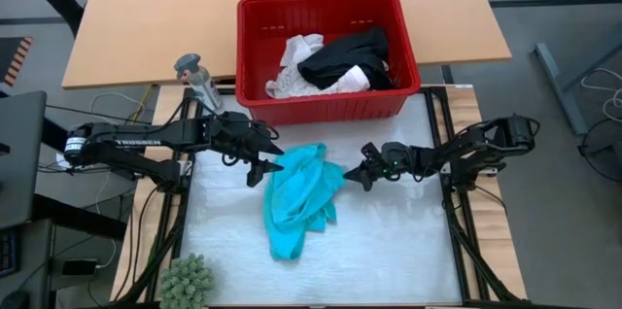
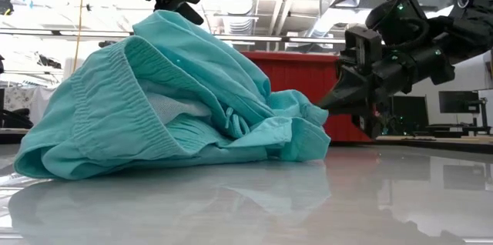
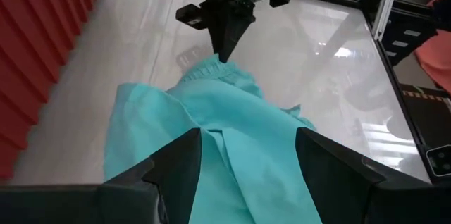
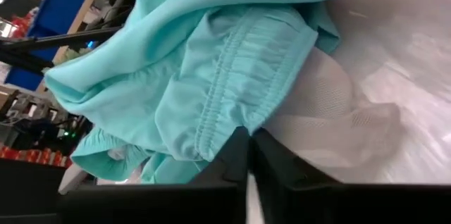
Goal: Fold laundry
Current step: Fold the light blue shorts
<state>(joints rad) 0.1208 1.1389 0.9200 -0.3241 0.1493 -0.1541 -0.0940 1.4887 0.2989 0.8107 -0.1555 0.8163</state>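
While one teal garment (image 1: 296,197) lies crumpled mid-bench (image 1: 389,251), the right gripper (image 1: 352,177) is pinched closed on its hem and the left gripper (image 1: 264,165) hangs wide apart over its other side, holding nothing. "TROSSEN" marks the left arm (image 1: 136,140). One red basket (image 1: 326,105) behind holds one black garment (image 1: 345,61) and white ones (image 1: 296,71).

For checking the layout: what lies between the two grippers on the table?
In the high view, only the crumpled teal cloth garment lies between the left gripper and the right gripper, on the white table surface.
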